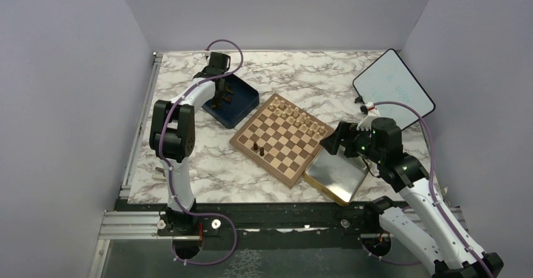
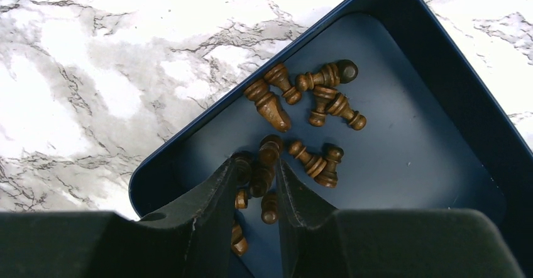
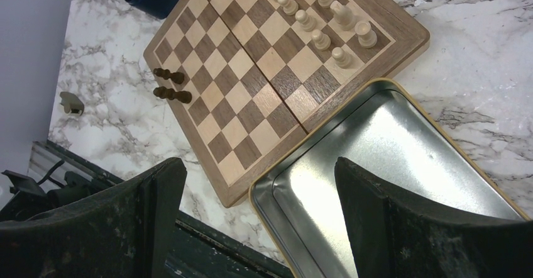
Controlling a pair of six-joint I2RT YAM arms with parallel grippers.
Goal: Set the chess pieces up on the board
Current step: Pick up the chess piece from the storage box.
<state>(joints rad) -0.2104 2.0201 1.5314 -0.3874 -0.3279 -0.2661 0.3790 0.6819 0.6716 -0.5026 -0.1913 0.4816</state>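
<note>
Several dark brown chess pieces (image 2: 314, 95) lie loose in the dark blue box (image 2: 440, 58) at the back left (image 1: 246, 88). My left gripper (image 2: 259, 165) is down in that box (image 1: 220, 99), its fingers closed narrowly on one dark piece (image 2: 266, 161) lying among others. Two dark pieces (image 1: 256, 146) stand on the chessboard's (image 1: 281, 138) near-left edge, and show in the right wrist view (image 3: 171, 84). My right gripper (image 3: 261, 171) is wide open and empty above the board's (image 3: 251, 70) right corner and the metal tray.
Pale beige pieces (image 1: 298, 117) stand in rows on the board's far-right side (image 3: 314, 14). A gold-rimmed metal tray (image 1: 336, 176) touches the board's right edge (image 3: 402, 158). A white tablet-like slab (image 1: 393, 89) lies at the back right. A small pale object (image 3: 71, 104) lies on the marble.
</note>
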